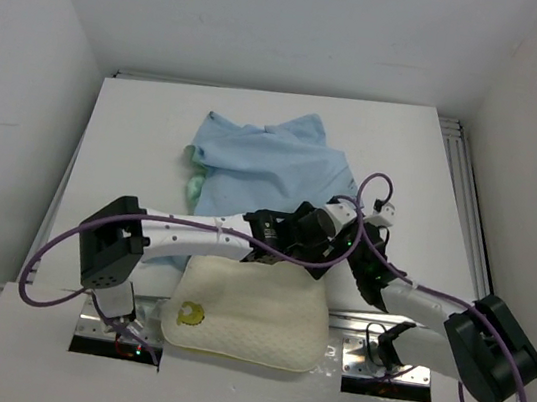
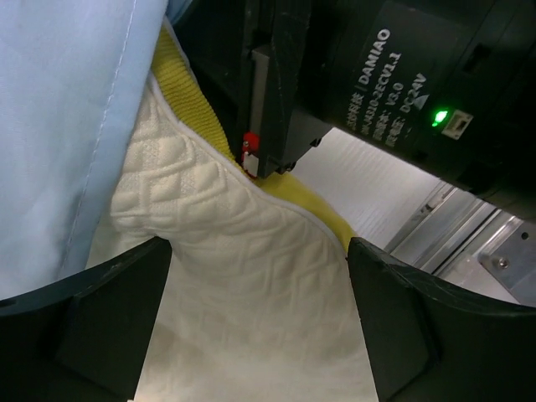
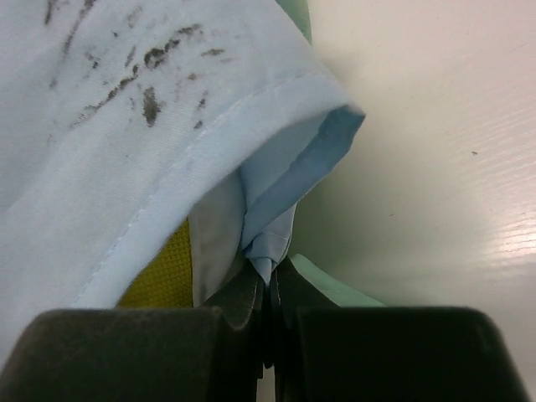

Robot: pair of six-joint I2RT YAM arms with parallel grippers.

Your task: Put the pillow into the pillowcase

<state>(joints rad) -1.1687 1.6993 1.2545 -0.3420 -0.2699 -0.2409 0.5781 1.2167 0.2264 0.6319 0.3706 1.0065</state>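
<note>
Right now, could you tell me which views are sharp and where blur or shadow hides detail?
Top external: evenly lit, sharp, arms shading the pillow. Left wrist: quilting crisp, left gripper dark, soft. Right wrist: the pillowcase hem sharp, right gripper a black blur.

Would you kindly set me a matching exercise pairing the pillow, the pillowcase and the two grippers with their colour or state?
Column one:
1. pillow
2. pillowcase
3. left gripper
4. right gripper

Column two:
A. shut, pinching a hem
B. cream with a yellow seam
C. open, fingers either side of quilted fabric
D. light blue, crumpled

Pairs: 1-B, 2-D, 3-C, 4-A.
</note>
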